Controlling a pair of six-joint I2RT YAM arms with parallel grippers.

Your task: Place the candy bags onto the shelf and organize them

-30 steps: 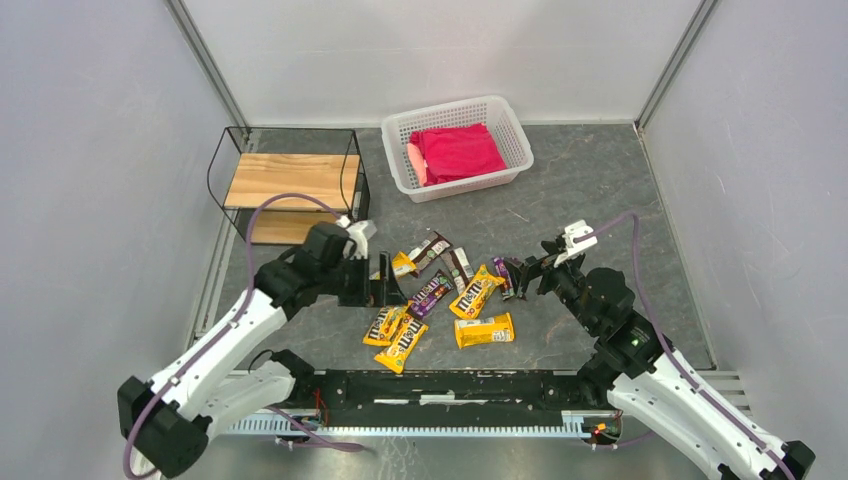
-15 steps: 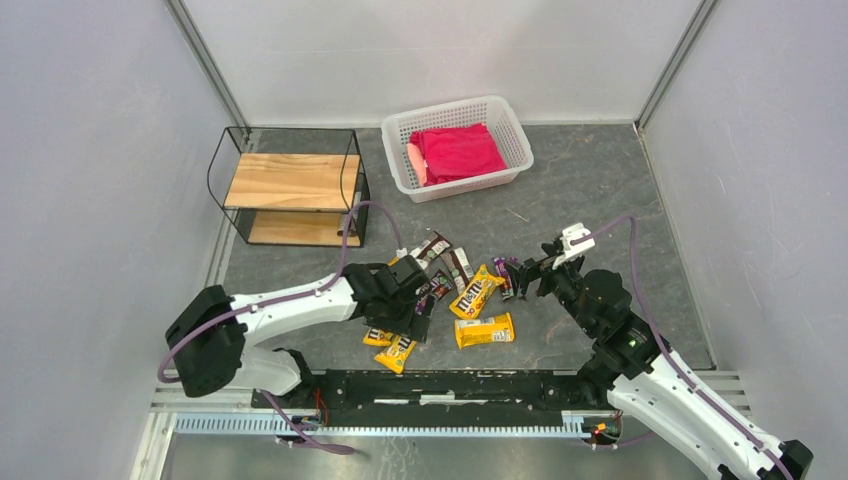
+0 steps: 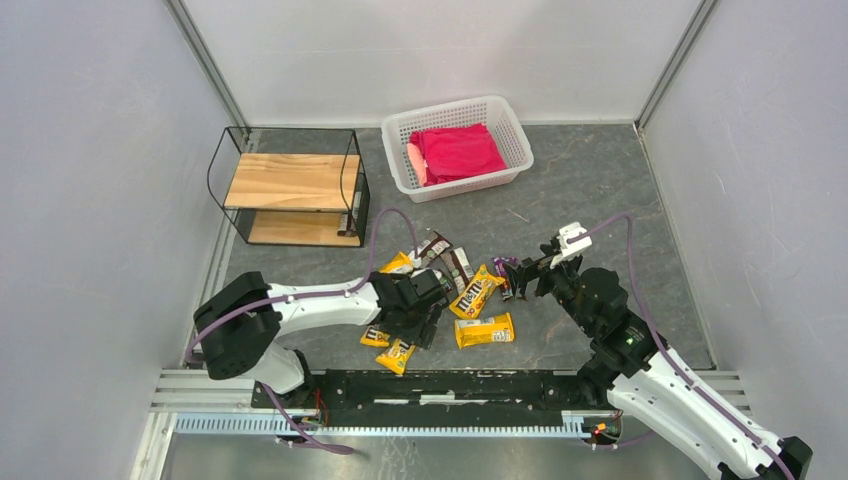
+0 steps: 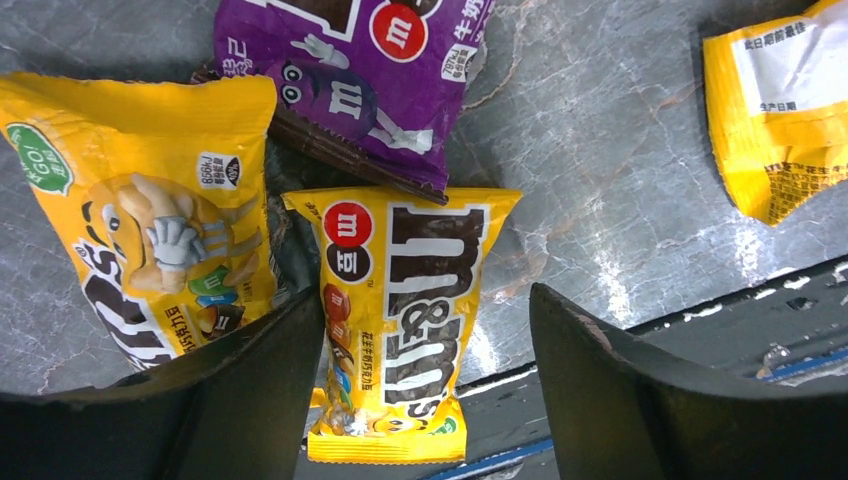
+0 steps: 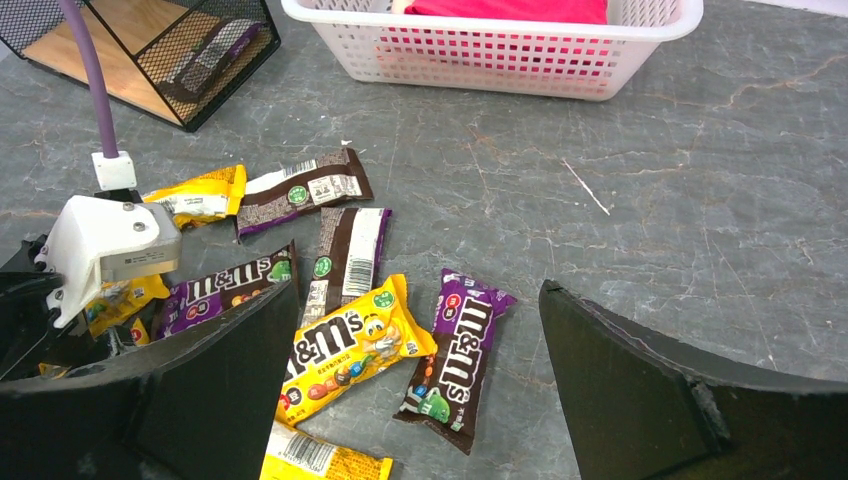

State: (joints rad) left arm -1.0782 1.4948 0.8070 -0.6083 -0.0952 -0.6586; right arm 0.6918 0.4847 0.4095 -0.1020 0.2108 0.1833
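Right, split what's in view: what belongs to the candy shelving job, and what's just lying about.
Job:
candy bags, scattered
shelf, one dark bag already inside

Lying about:
white basket
red cloth inside it

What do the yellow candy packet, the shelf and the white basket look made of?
Yellow oblong candy packet: glossy plastic film, shiny and crinkled. Two-tier shelf: pale matte wood boards with visible grain, in thin black wire, probably metal. White perforated basket: likely moulded plastic, with an even grid of holes.
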